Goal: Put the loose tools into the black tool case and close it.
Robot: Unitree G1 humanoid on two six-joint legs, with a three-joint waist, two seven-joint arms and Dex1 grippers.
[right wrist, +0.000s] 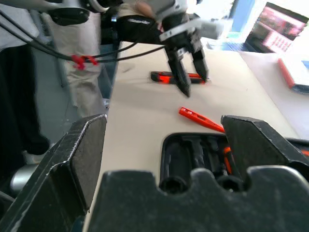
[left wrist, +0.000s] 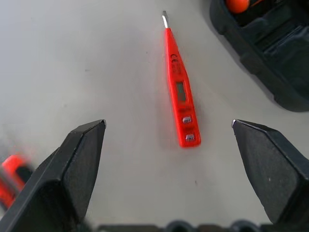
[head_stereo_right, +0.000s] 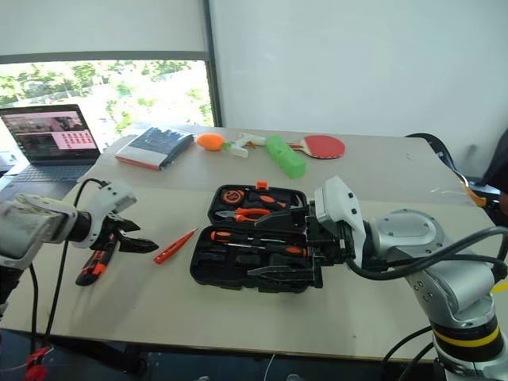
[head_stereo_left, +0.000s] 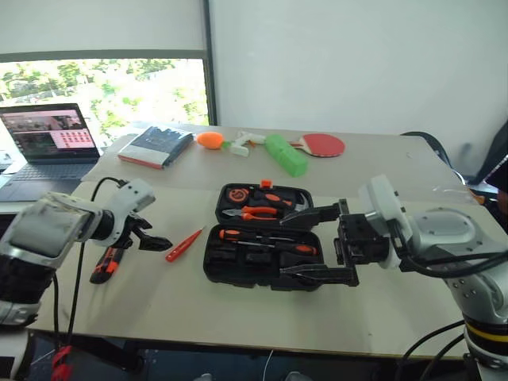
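Head views put the black tool case (head_stereo_left: 264,236) open at mid-counter, pliers and screwdrivers already seated, while the small red voltage tester lies loose just beside its left end and the utility knife (head_stereo_left: 104,264) lies nearer the counter's left edge. Left end effector (head_stereo_left: 151,238) hovers between them, fingers spread and empty; right end effector (head_stereo_left: 317,244) hangs wide open at the case's right end, gripping nothing. Left wrist view frames the red voltage tester between the spread fingers (left wrist: 79,162), so collecting looks underway: descend, straddle the shaft, close. Right wrist view shows the case's empty slots.
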